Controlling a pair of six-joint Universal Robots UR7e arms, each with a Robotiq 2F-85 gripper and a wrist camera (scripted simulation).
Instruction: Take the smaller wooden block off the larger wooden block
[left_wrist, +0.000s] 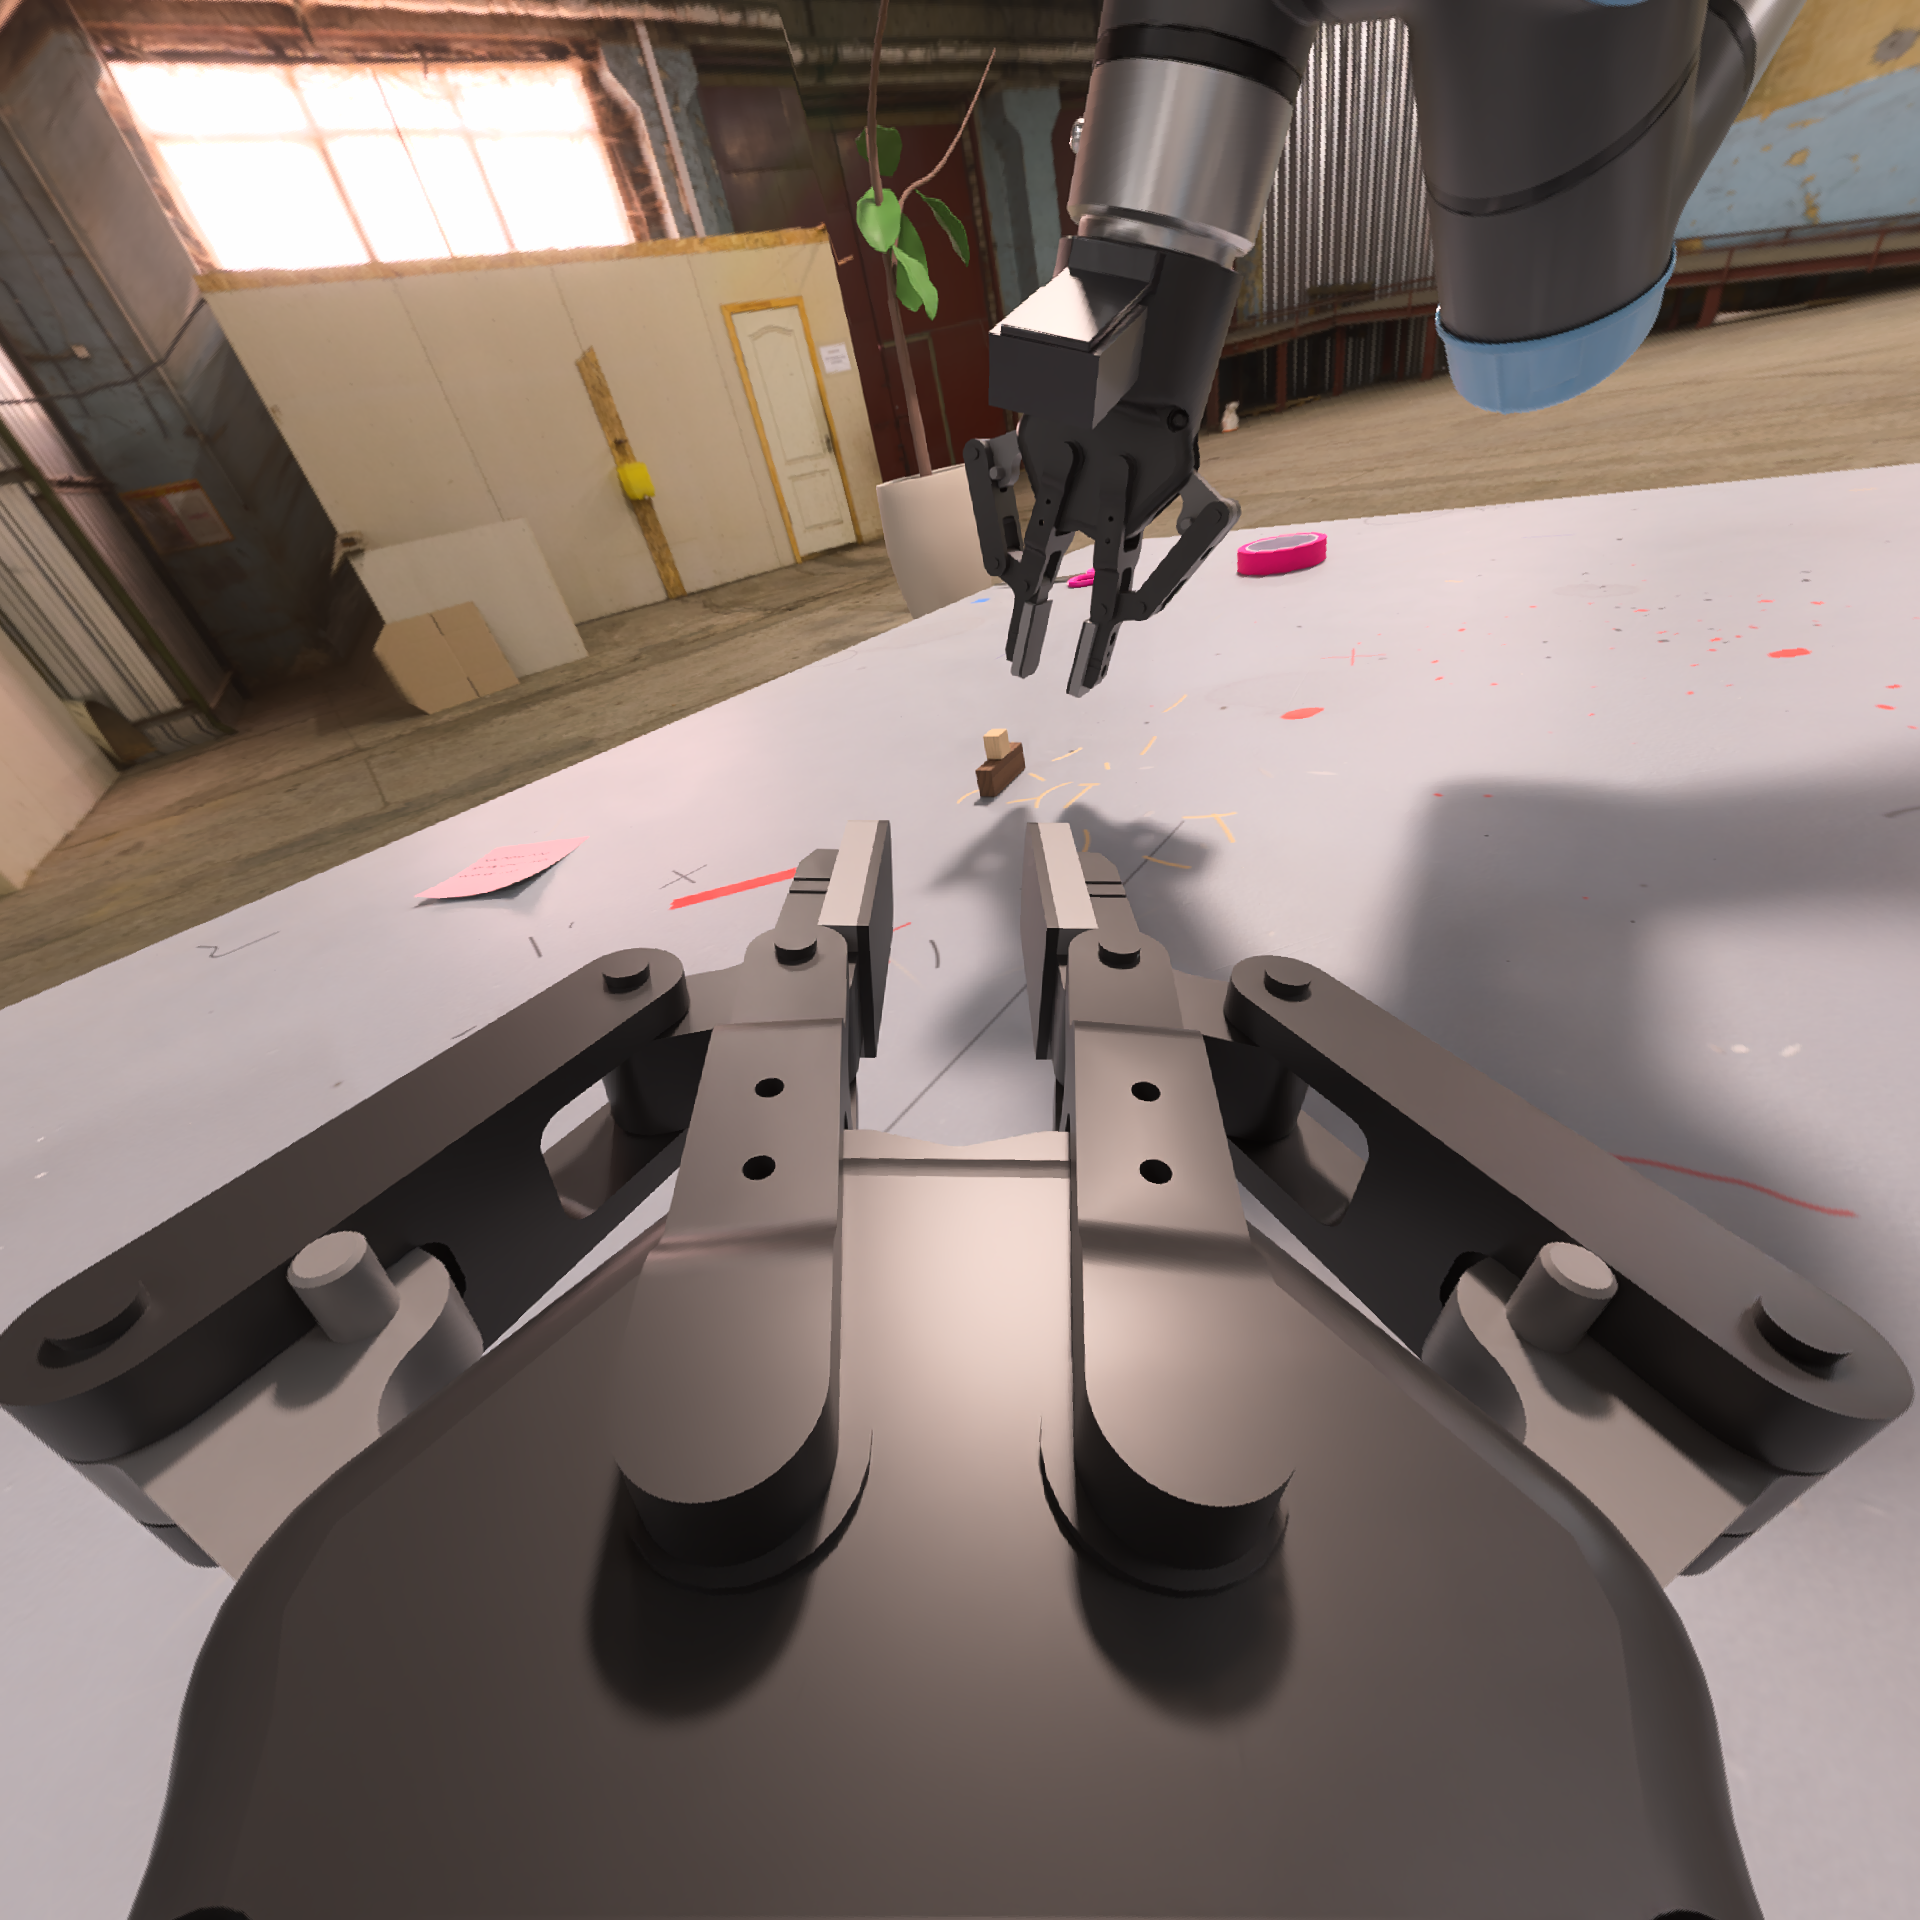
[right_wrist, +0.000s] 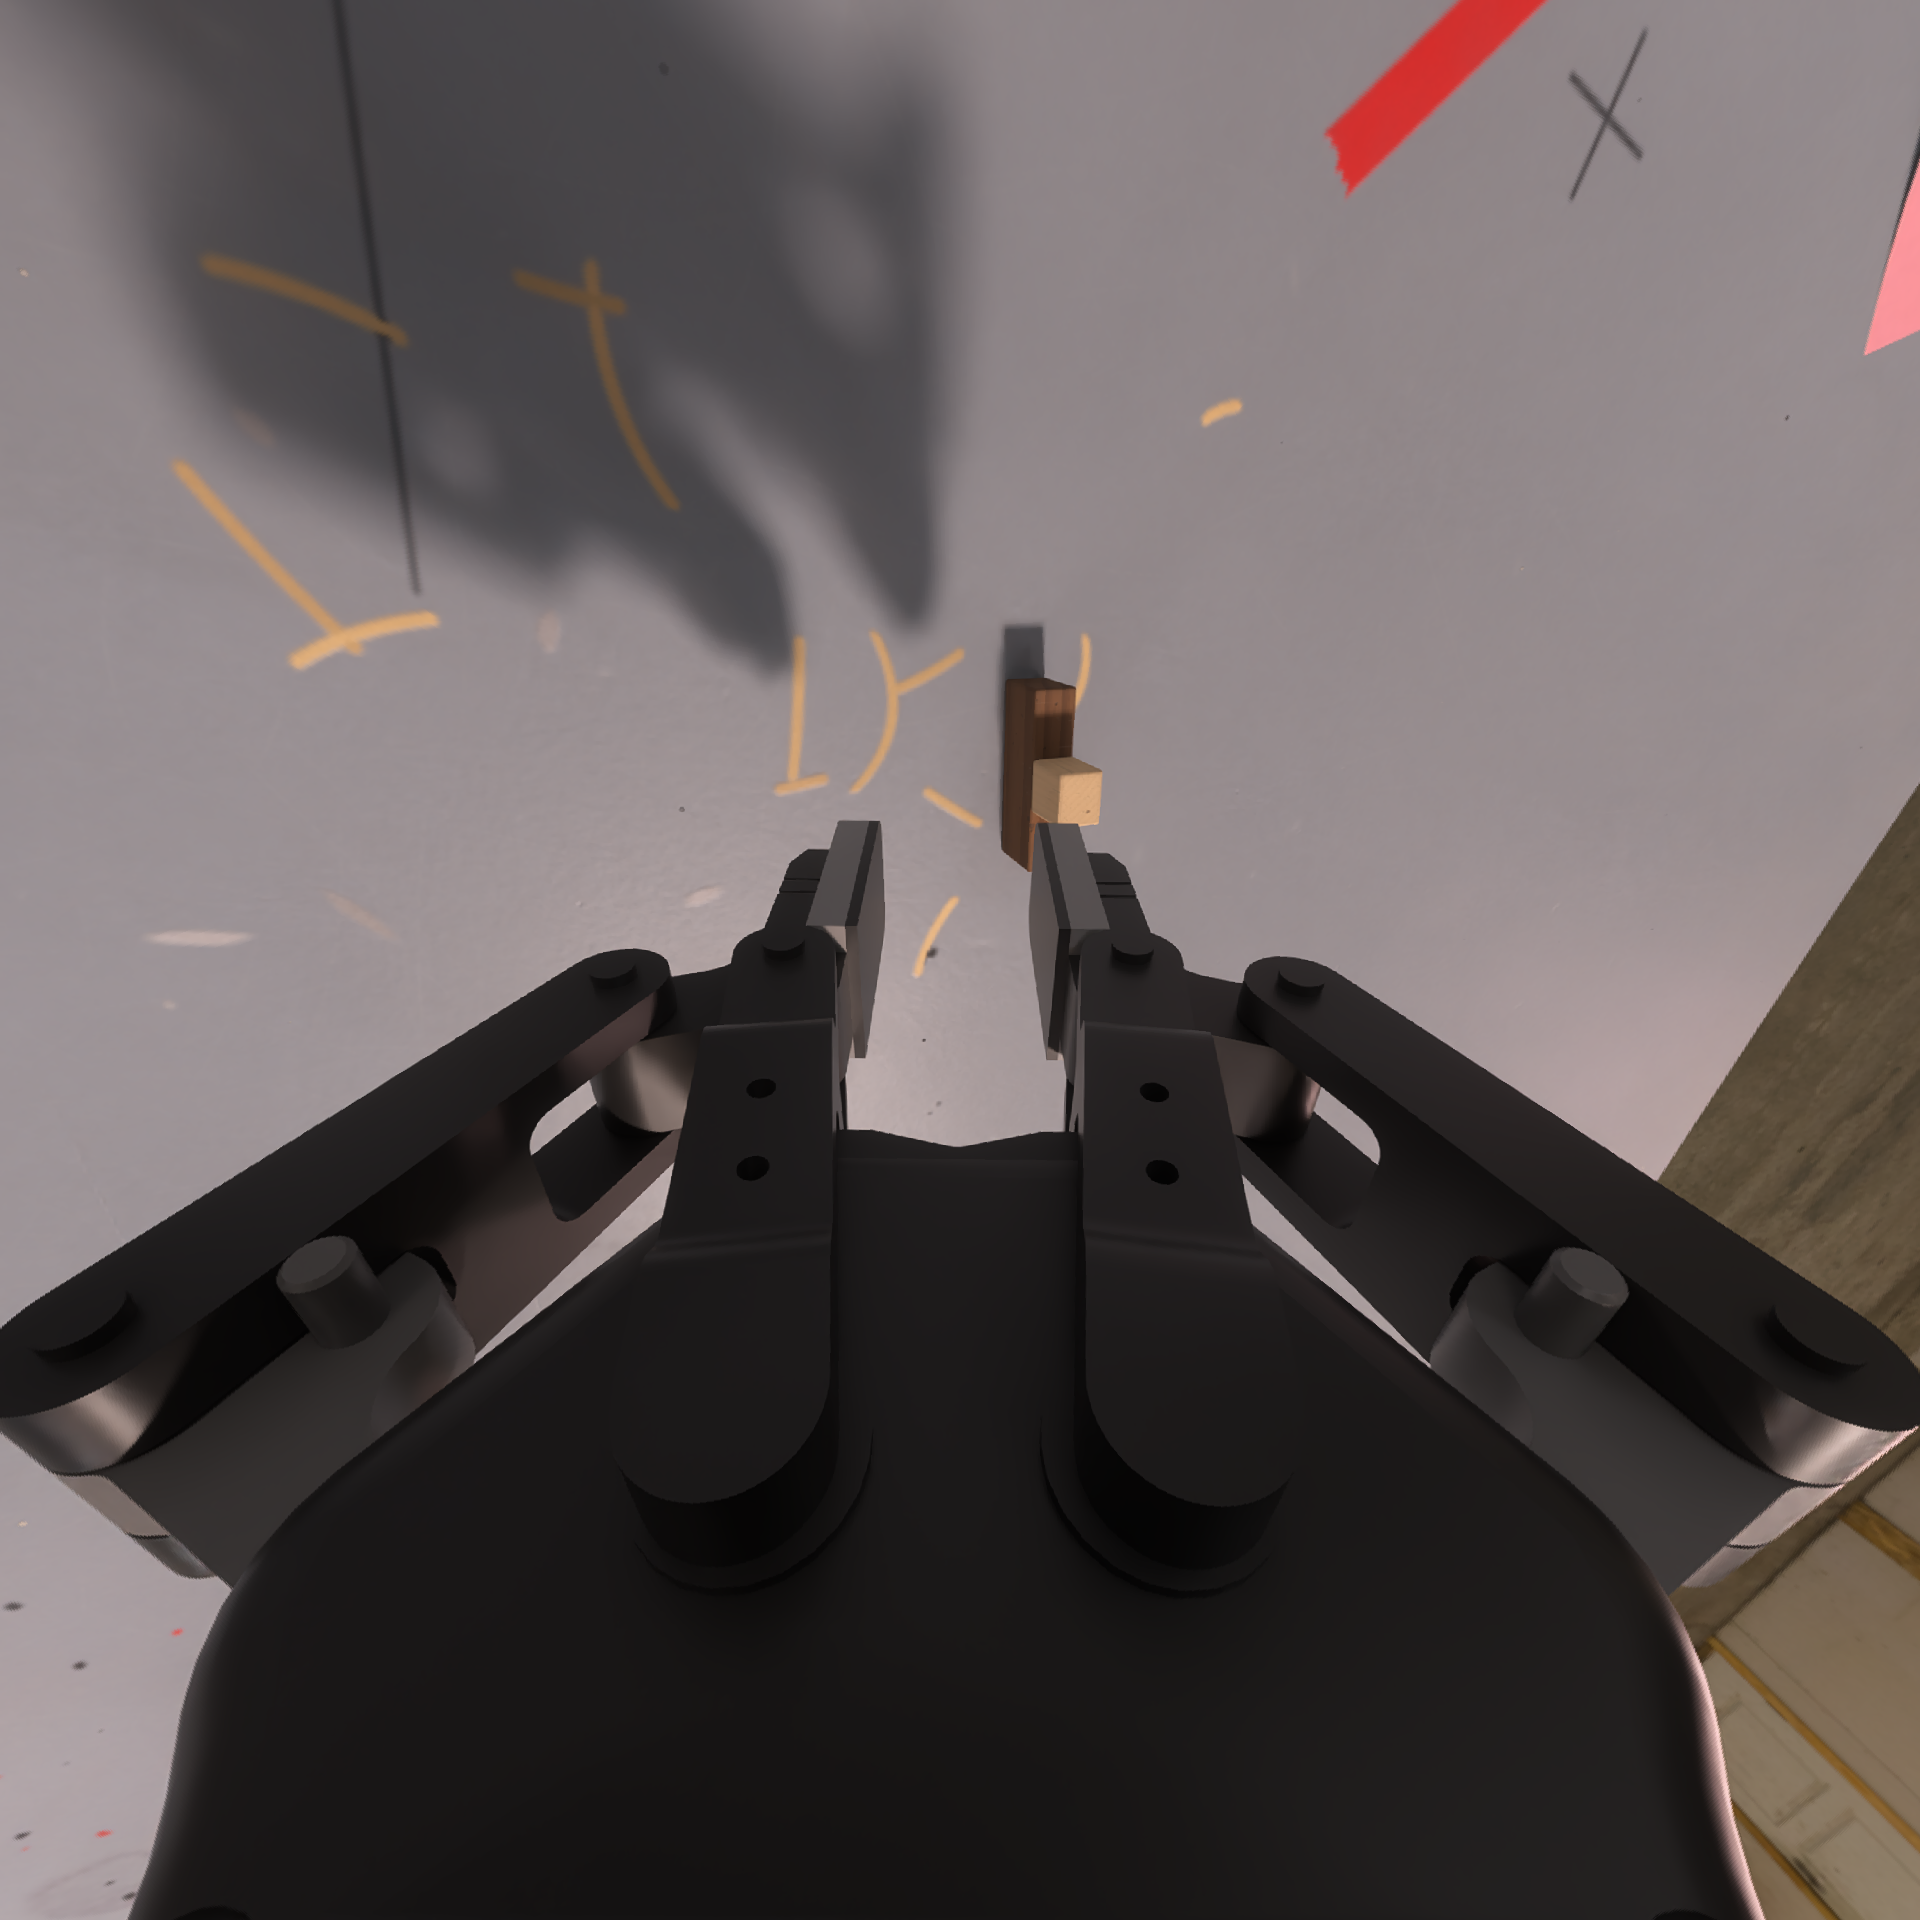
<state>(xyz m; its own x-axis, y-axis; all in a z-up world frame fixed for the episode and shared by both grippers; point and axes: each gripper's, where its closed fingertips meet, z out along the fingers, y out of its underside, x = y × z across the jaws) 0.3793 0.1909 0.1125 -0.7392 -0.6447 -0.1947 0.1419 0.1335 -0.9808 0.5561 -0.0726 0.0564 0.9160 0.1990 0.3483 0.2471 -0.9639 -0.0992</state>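
A small pale wooden cube (left_wrist: 996, 743) sits on top of a larger dark brown wooden block (left_wrist: 1000, 773) on the grey table. In the right wrist view the pale cube (right_wrist: 1067, 791) rests on the dark block (right_wrist: 1034, 748), just beyond my right fingertip (right_wrist: 1060, 862). My left gripper (left_wrist: 958, 842) is open and empty, low over the table, short of the blocks. My right gripper (right_wrist: 956, 844) is open and empty; in the left wrist view it (left_wrist: 1060, 657) hangs above and slightly behind the blocks, pointing down.
A pink tape roll (left_wrist: 1281, 553) lies far back on the table. A pink paper sheet (left_wrist: 499, 869) and a red tape strip (left_wrist: 732, 889) lie at the left. The table edge (right_wrist: 1766, 1049) runs along the right of the right wrist view. A white plant pot (left_wrist: 930, 540) stands behind the table.
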